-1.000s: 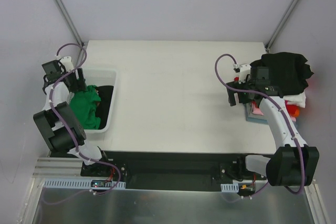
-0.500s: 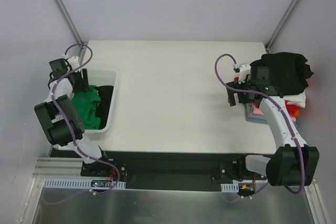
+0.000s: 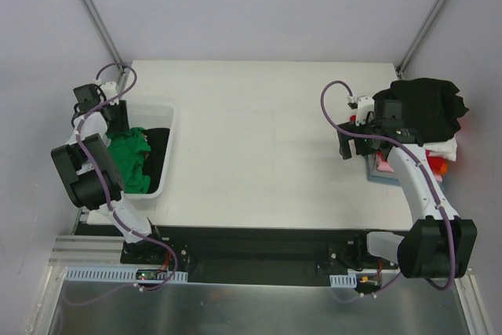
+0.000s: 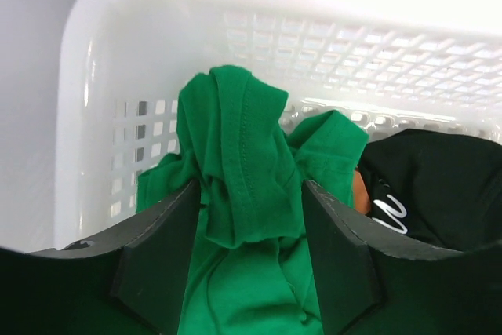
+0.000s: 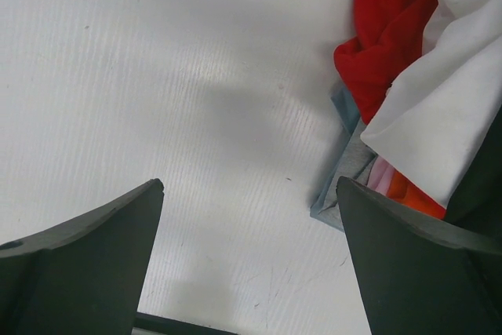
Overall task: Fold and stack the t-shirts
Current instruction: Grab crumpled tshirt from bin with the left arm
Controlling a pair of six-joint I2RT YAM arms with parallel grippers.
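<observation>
- Left gripper (image 4: 251, 194): closing around a raised fold of the green t-shirt (image 4: 235, 131), not yet gripping it. A thick bunch, not a single edge.
- Green t-shirt heaped inside the white basket (image 4: 353, 45) at the left edge of the table (image 3: 259, 131); beside it in the same basket and touching it, a printed black t-shirt (image 4: 439, 186) with orange and white marks.
- Right gripper (image 5: 249, 186): spread wide, empty, hanging over bare table just beside the stack.
- Stack at the table's right edge: red t-shirt (image 5: 384, 29) and white t-shirt (image 5: 439, 107) showing at the side, a second black t-shirt (image 3: 423, 107) draped loosely on top.
- Step in hand, by judgement: drawing the green t-shirt out of the basket for folding.
- To do it well: squeeze firmly before lifting, to guard against slipping; lift straight up until well clear of the basket rim, to avoid tipping or dragging the basket.
- Watch for the printed black t-shirt snagging and riding up — lower and shake free if so.
- Carry to the open middle of the table, lay flat, then take a second corner with the other gripper.
</observation>
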